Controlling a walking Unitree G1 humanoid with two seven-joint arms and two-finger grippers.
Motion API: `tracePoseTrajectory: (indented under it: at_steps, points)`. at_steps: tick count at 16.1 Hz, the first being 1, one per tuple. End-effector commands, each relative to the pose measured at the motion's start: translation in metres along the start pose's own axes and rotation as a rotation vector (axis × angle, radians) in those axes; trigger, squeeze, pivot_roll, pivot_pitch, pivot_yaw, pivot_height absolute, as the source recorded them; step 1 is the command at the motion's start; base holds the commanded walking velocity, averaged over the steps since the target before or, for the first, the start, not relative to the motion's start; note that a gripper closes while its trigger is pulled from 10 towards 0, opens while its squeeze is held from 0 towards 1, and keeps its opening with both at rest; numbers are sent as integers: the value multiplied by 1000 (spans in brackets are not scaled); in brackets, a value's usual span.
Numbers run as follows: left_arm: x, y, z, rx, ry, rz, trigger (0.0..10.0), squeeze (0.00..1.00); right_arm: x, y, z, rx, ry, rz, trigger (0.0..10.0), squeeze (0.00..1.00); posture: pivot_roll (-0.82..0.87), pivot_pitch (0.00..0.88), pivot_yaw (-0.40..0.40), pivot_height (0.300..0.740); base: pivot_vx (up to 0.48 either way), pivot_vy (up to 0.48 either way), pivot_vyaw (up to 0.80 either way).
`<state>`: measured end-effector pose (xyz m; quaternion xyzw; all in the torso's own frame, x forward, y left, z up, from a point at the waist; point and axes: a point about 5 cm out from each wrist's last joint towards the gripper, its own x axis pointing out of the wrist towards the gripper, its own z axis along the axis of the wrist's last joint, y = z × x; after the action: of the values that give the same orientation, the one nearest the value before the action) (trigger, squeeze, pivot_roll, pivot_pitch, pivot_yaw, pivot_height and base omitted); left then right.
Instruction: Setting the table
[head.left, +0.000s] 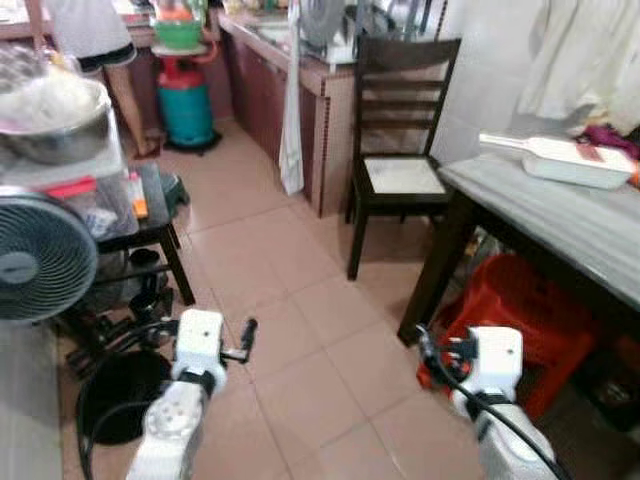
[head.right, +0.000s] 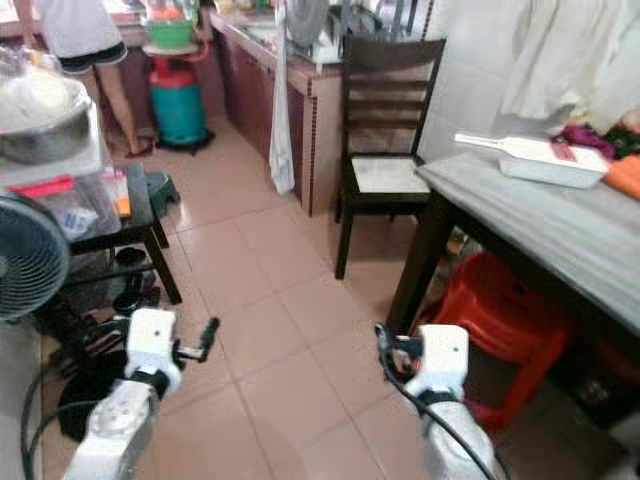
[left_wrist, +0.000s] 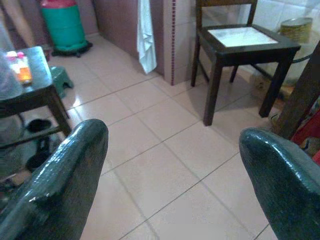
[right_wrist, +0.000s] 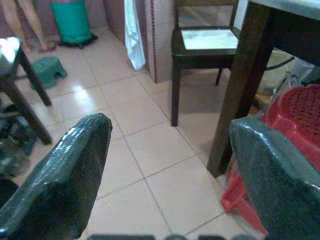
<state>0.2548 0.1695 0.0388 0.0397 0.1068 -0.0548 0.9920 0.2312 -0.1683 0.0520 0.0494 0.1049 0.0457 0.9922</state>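
Observation:
A grey-topped dining table (head.left: 560, 225) on dark legs stands at the right. On its far end lies a white tray-like dish (head.left: 570, 160), with some cloth and an orange item beside it. A dark wooden chair (head.left: 400, 130) stands past the table's corner. Both arms are held low over the tiled floor. My left gripper (left_wrist: 172, 135) is open with nothing between its fingers and shows in the head view as the left gripper (head.left: 246, 340). My right gripper (right_wrist: 170, 125) is open and empty too, close to the table leg (right_wrist: 240, 85).
A red plastic stool (head.left: 520, 310) sits under the table. At the left are a fan (head.left: 40, 255), a low dark side table (head.left: 150, 215) with a metal bowl (head.left: 55, 120), and the fan's round black base (head.left: 120, 395). A person (head.left: 95, 40) stands by the counter near a green gas cylinder (head.left: 185, 105).

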Motion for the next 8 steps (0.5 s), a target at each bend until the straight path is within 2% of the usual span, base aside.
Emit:
tracePoseTrajectory:
  at_steps: [1,8]
  points:
    - [1,-1,1,2,-1,3,10000,0,1,-4,2,-7,-4,-16,10000,0,0,0,-26,740,-262,0,0]
    - [4,0,3,2,-5,8,10000,0,6,-7,5,-5,-12,-24,10000,0,5,0,-28,740,-291,0,0]
